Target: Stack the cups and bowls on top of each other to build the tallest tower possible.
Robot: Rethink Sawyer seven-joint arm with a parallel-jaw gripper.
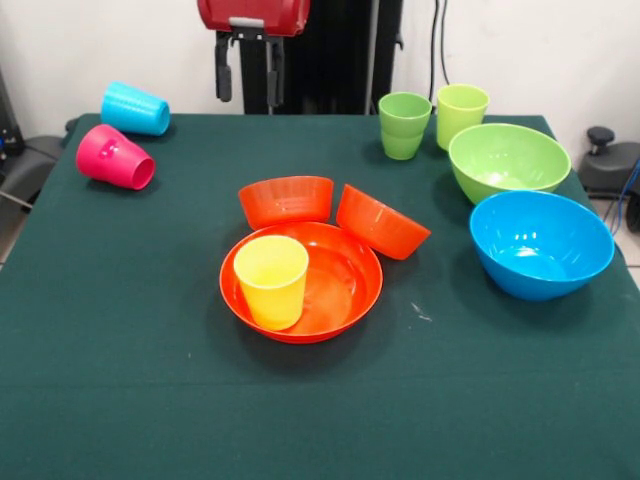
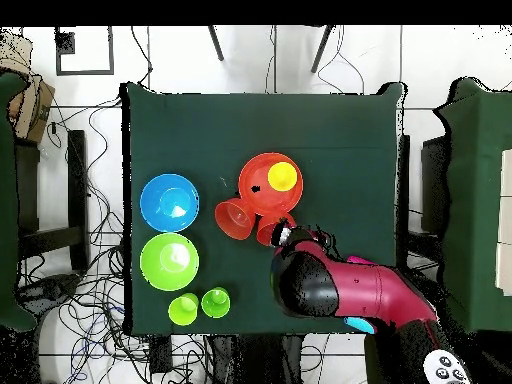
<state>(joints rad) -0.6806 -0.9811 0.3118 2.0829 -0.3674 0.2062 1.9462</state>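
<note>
Bowls and cups sit scattered on the green bench (image 1: 120, 400). A yellow cup (image 1: 271, 281) stands upright inside the wide orange bowl (image 1: 340, 290); two small orange bowls (image 1: 286, 200) lie tilted just behind it. The hand (image 1: 248, 68) hangs open and empty above the table, beside the small orange bowls. Pink cup (image 1: 114, 157) and sky blue cup (image 1: 134, 108) lie on their sides.
</note>
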